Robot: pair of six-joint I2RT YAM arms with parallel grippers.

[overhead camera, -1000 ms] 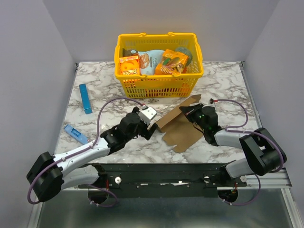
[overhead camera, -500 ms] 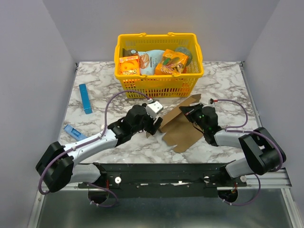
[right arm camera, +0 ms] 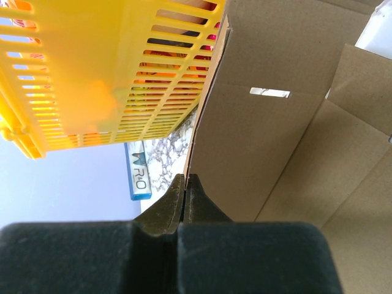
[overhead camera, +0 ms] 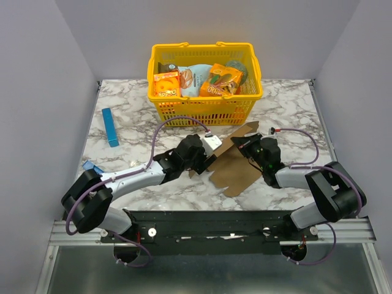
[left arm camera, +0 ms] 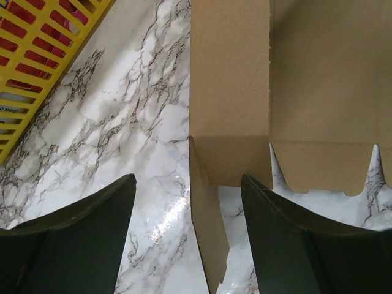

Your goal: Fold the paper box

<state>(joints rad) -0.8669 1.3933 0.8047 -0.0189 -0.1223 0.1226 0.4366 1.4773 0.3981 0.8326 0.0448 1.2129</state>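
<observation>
The left fingers [left arm camera: 79, 239] stand spread, with a raised flap of the box [overhead camera: 236, 170] between them, nearer the right one. The box lies mid-worktop [overhead camera: 288, 104], at 6 o'clock from the basket [overhead camera: 202, 110]. The right fingers [right arm camera: 162, 211] are pressed together, pinching the box's far edge at about 1 o'clock.

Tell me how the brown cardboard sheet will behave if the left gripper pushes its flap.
Probably light and thin: the paper box is a single cardboard sheet. It is likely to hinge at its creases; one flap stands up inside the open left gripper. It would probably pivot rather than slide, since the right gripper pinches one edge.
</observation>
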